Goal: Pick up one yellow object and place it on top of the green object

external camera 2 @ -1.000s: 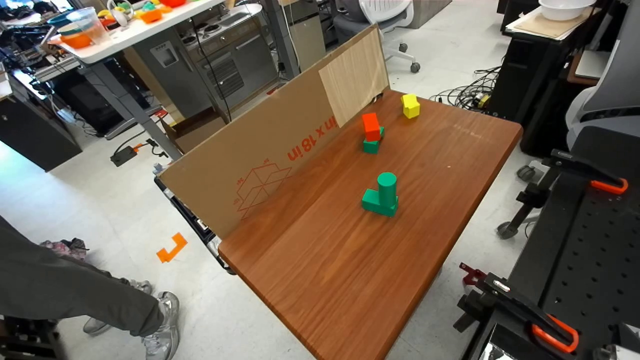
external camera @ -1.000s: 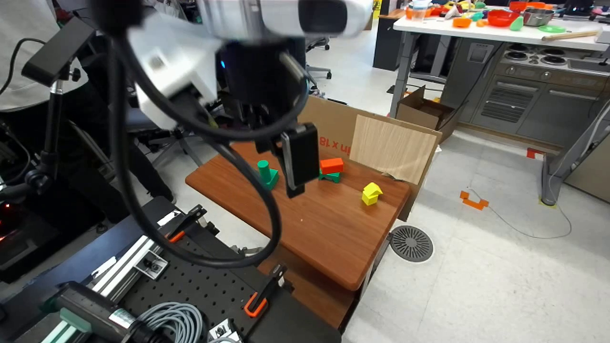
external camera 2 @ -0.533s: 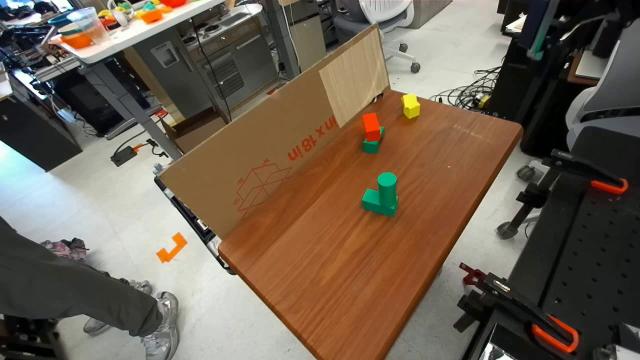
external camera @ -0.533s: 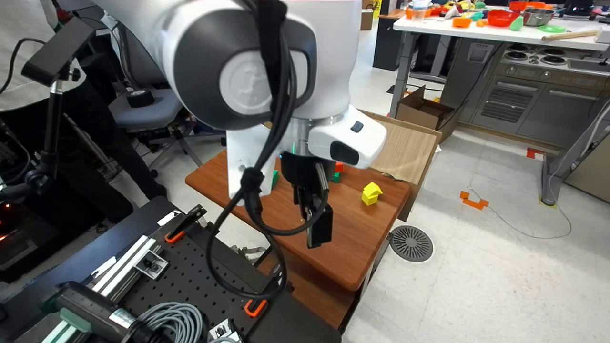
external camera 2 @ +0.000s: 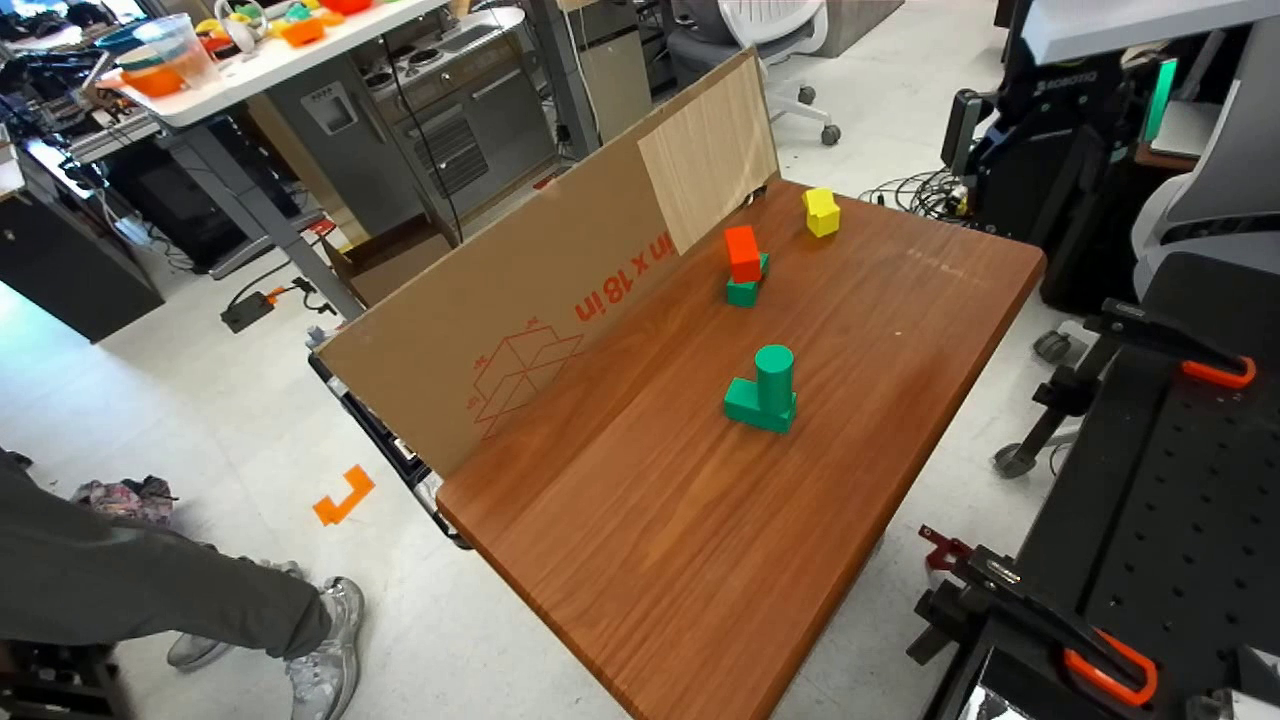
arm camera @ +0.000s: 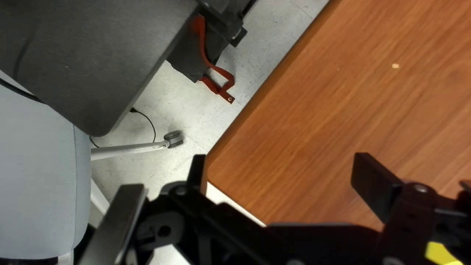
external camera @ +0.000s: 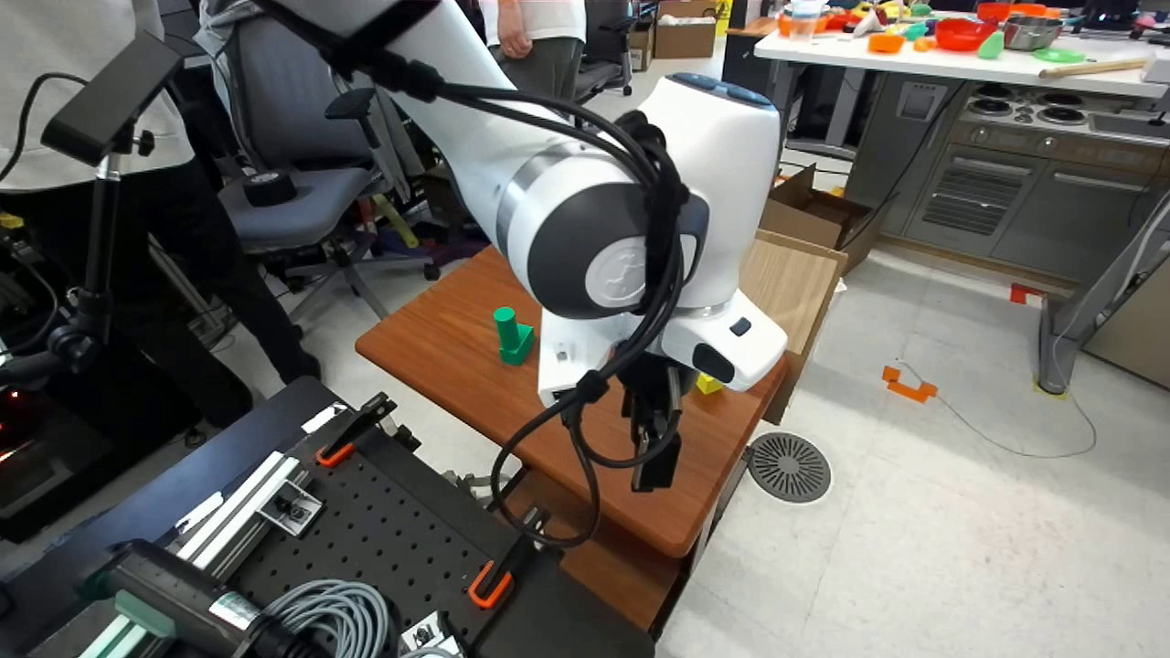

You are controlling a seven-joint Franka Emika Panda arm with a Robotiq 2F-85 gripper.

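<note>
Two small yellow blocks stand stacked on the brown table, seen in both exterior views (external camera: 709, 384) (external camera 2: 822, 213); a yellow patch (arm camera: 441, 254) shows at the wrist view's lower right. A green cylinder (external camera 2: 774, 375) stands on a flat green block (external camera 2: 745, 398). Another green block (external camera 2: 742, 293) lies under an orange-red block (external camera 2: 743, 254); the arm hides this pair in an exterior view. I cannot tell which green piece is meant. My gripper (arm camera: 279, 162) is open and empty, fingers wide apart, above the table near a corner. It also shows in both exterior views (external camera: 656, 457) (external camera 2: 1030, 140).
A cardboard wall (external camera 2: 540, 280) stands along one long edge of the brown table (external camera 2: 640, 560). A black perforated bench (external camera: 393, 512) with orange-handled clamps (external camera: 492, 585) stands along the opposite side. A chair (arm camera: 40, 176) is beside the table corner.
The arm has swung and lowered toward the yellow blocks' end of the table, entering an exterior view at upper right. The green cylinder and its block show again behind it. The blocks have not moved.
</note>
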